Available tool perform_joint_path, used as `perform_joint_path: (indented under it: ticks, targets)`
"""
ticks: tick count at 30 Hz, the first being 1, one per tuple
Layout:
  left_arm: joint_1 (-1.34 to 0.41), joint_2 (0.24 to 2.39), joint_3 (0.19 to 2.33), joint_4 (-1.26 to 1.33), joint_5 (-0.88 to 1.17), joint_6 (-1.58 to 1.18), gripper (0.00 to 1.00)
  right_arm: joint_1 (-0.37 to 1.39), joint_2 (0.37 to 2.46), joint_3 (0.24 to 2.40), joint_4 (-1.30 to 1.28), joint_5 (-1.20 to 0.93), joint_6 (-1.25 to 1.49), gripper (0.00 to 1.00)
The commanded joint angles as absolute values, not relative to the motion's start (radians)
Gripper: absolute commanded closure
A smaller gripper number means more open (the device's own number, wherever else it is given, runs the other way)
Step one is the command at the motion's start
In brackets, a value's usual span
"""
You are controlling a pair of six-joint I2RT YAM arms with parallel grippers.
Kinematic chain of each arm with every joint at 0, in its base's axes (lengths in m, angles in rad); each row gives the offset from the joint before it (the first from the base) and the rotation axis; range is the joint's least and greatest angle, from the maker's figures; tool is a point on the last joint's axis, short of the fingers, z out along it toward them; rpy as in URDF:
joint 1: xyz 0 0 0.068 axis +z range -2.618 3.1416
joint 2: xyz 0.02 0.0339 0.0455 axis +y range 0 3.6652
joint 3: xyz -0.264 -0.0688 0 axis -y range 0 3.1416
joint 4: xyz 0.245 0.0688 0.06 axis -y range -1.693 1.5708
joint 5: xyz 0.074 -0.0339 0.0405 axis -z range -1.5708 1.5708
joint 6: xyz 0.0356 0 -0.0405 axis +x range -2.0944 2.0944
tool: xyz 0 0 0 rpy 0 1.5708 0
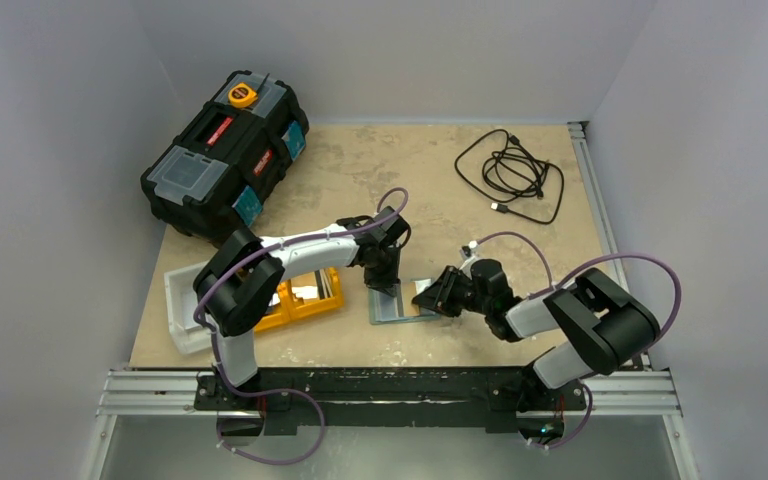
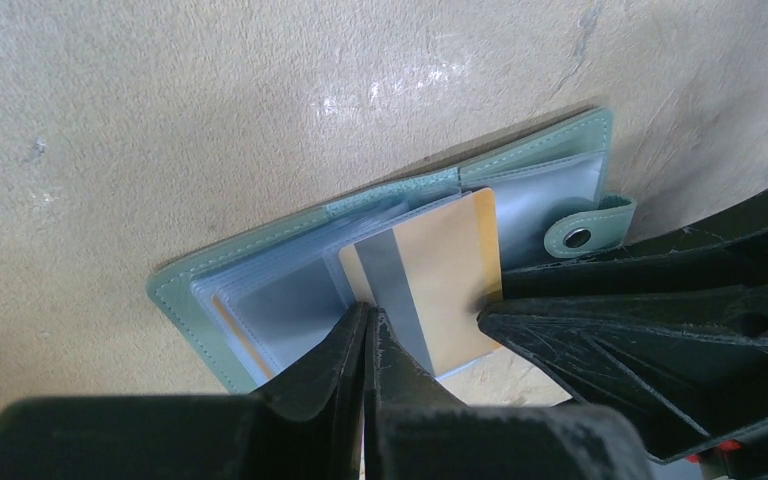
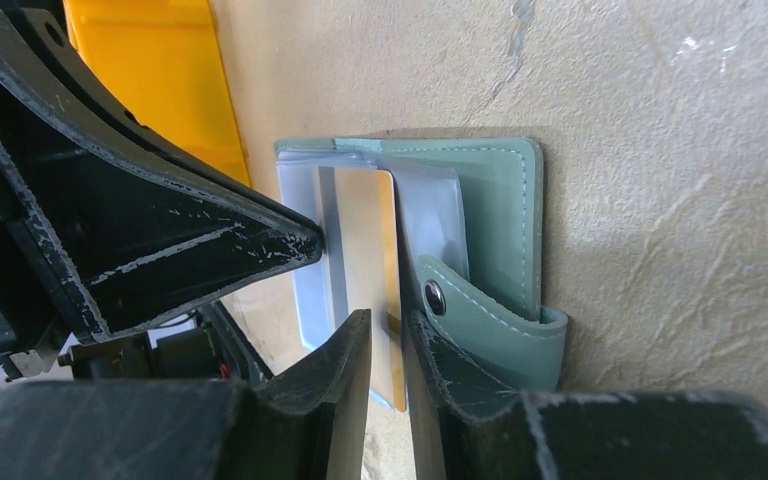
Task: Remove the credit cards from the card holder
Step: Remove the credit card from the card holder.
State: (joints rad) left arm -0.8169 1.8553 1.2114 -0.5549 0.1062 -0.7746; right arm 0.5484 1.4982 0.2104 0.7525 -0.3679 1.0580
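Observation:
The card holder (image 2: 550, 150) lies open on the table, grey-green with pale blue plastic sleeves, its snap tab (image 3: 480, 310) curled up. One of the credit cards (image 2: 450, 280), tan-gold with a grey stripe, sticks partly out of a sleeve. My left gripper (image 2: 368, 315) is shut with the card's edge pinched between its tips. My right gripper (image 3: 385, 325) straddles the card's (image 3: 370, 230) free edge, with a narrow gap showing between its fingers. From above, both grippers (image 1: 385, 283) (image 1: 430, 297) meet over the holder (image 1: 400, 308).
An orange two-compartment tray (image 1: 305, 295) and a white tray (image 1: 182, 300) sit left of the holder. A black toolbox (image 1: 225, 155) stands at the back left. A coiled black cable (image 1: 515, 175) lies at the back right.

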Motion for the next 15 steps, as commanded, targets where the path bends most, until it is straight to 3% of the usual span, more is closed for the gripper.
perform_joint_path:
  ticks: [1, 8, 15]
  targets:
    - [-0.815, 1.872, 1.187, -0.611, 0.032, -0.778, 1.00, 0.543, 1.540, 0.205, 0.802, -0.388, 1.065, 0.80]
    - [-0.813, 1.877, 1.183, -0.619, 0.027, -0.781, 1.00, 0.539, 1.592, 0.187, 0.885, -0.408, 1.110, 0.90]
    - [-0.812, 1.881, 1.170, -0.623, 0.022, -0.782, 1.00, 0.528, 1.604, 0.166, 0.937, -0.419, 1.129, 0.83]
